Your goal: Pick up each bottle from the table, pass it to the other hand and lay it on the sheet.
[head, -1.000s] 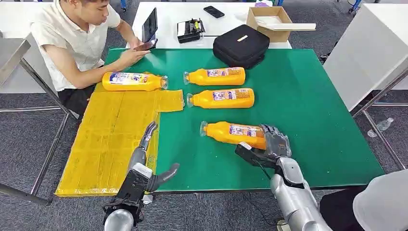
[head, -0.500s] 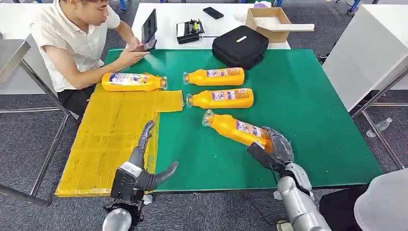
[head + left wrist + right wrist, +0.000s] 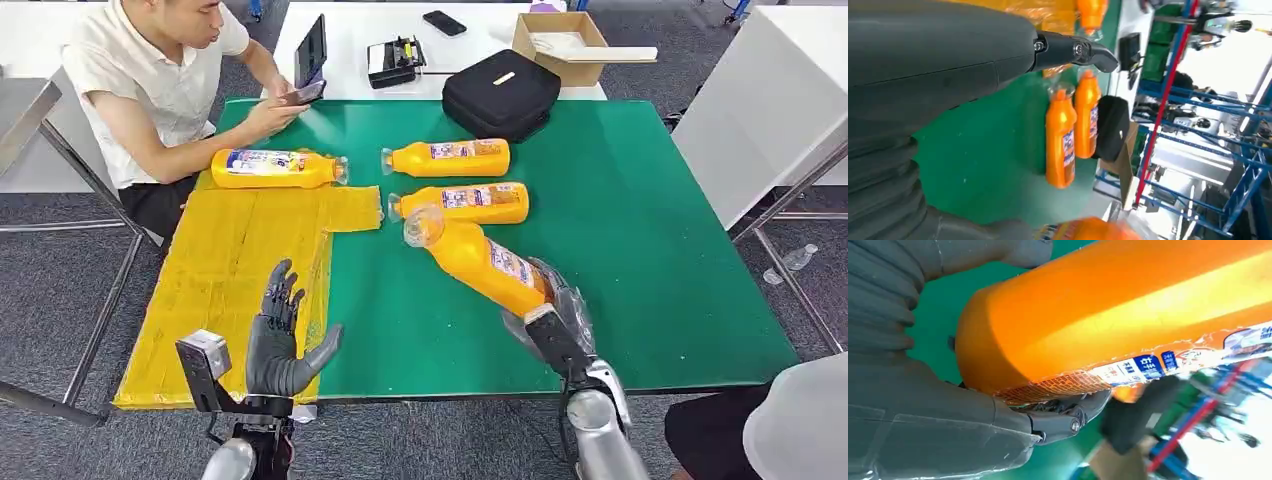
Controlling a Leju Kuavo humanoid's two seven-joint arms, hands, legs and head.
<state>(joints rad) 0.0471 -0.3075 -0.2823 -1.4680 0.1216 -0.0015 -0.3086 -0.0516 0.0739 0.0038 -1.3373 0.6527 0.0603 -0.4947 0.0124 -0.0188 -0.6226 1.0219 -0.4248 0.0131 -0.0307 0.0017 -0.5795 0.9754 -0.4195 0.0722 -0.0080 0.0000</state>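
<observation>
A green desk [image 3: 650, 250] seen from above, with a yellow sheet [image 3: 230, 290] covering its left part and hanging over the near left edge. The robot's right hand [image 3: 555, 310] reaches in over the near edge, and its fingers [image 3: 1068, 422] grasp the base of an orange bottle [image 3: 485, 262]. This held bottle is lifted and tilted, with its clear cap end pointing up and away toward the desk's middle. The cap end overlaps the near edge of another bottle in the head view. It has a smooth orange body and a white and blue label near the gripped end. The close right wrist view shows the thumb and fingers wrapped around the rounded base.

The left hand [image 3: 275, 335] is raised over the near left edge, beside the sheet's right border. Its fingers are spread and released, holding nothing. Bare green surface lies between the two hands. A wide bare area also stretches to the right of the held bottle, out to the right edge.

Two bottles lie on their sides in the middle of the desk, one behind the other: the middle bottle [image 3: 462, 202] and the far bottle [image 3: 447, 158]. A fourth one, the sheet bottle [image 3: 275, 168], lies on its side at the sheet's far end.

A person [image 3: 160, 80] sits at the far left corner, holding a phone [image 3: 303, 94] over the desk's far edge. A black bag [image 3: 500, 95] rests on the far edge, touching a white desk [image 3: 350, 40] behind.
</observation>
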